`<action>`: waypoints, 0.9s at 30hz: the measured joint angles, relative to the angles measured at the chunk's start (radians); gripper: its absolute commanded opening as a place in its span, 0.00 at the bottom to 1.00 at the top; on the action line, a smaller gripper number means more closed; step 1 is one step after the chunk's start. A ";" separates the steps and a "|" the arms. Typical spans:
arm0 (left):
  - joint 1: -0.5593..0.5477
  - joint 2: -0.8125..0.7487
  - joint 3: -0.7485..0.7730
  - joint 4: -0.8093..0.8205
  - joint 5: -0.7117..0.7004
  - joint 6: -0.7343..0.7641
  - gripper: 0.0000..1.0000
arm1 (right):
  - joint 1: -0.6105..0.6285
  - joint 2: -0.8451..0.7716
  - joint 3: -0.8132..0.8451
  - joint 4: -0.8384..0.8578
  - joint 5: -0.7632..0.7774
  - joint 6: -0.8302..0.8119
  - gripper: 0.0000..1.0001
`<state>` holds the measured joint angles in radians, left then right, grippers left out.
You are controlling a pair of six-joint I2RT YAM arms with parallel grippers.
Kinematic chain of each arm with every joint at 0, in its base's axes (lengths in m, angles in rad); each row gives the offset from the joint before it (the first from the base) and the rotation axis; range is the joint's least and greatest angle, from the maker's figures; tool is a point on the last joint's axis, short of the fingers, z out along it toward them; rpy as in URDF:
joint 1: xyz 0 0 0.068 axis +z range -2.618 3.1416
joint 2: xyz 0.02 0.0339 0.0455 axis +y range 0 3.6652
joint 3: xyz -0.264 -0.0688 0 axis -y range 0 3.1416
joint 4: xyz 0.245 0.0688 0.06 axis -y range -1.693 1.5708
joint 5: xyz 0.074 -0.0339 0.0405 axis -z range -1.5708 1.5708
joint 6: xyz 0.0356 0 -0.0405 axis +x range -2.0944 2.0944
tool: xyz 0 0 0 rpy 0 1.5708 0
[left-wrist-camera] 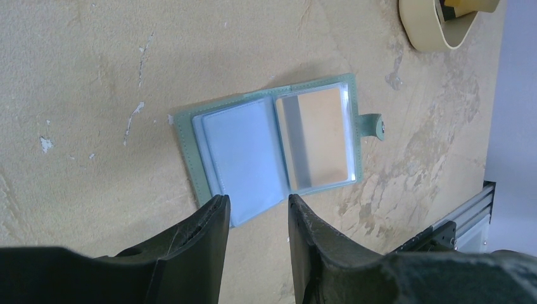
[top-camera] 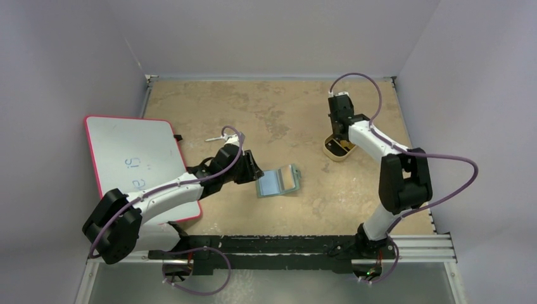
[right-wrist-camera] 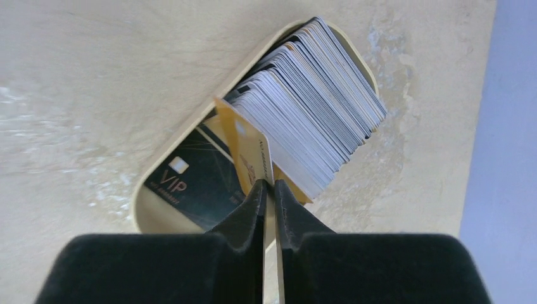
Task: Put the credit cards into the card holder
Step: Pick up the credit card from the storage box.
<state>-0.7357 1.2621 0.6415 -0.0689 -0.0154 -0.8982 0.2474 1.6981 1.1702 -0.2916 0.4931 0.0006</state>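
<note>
Pale grey walls close in a tan, mottled counter [top-camera: 278,114], with a red-edged whiteboard [top-camera: 136,158] lying at its 9 o'clock side.

The card holder [top-camera: 277,182] lies open and flat near the middle of the counter. The left jaws sit at its 9 o'clock edge in the overhead view. From the left wrist it lies at 12 o'clock of those jaws, which stand partly apart with nothing clamped; its near edge reaches into the gap between the fingertips [left-wrist-camera: 218,212]. It has a grey-green cover, a pale blue pocket on one leaf and a clear, shiny pocket on the other, and a small snap tab [left-wrist-camera: 373,125] at 3 o'clock.

At 2 o'clock from the card holder sits a tan rounded tray [top-camera: 335,155]. The right jaws hang over it, pinched narrowly on a yellow-orange card [right-wrist-camera: 250,152] that stands on edge just in front of the stack. The remaining credit cards [right-wrist-camera: 316,95] stand packed upright in the tray, white-grey with some black and orange edges. A black card [right-wrist-camera: 196,183] printed "VIP" lies flat on the tray floor at 9 o'clock of the jaws.
</note>
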 measured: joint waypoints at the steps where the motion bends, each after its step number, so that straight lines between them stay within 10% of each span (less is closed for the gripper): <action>1: 0.000 0.000 0.000 0.000 0.000 0.000 0.38 | 0.001 -0.011 0.006 -0.010 -0.017 0.008 0.01; 27: 0.000 0.004 -0.002 -0.028 -0.077 0.001 0.37 | 0.024 -0.419 -0.151 0.109 -0.723 0.280 0.00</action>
<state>-0.7357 1.2663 0.6395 -0.0971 -0.0925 -0.8974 0.2714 1.2789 1.0195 -0.1825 -0.2298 0.2810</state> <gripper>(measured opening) 0.375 0.004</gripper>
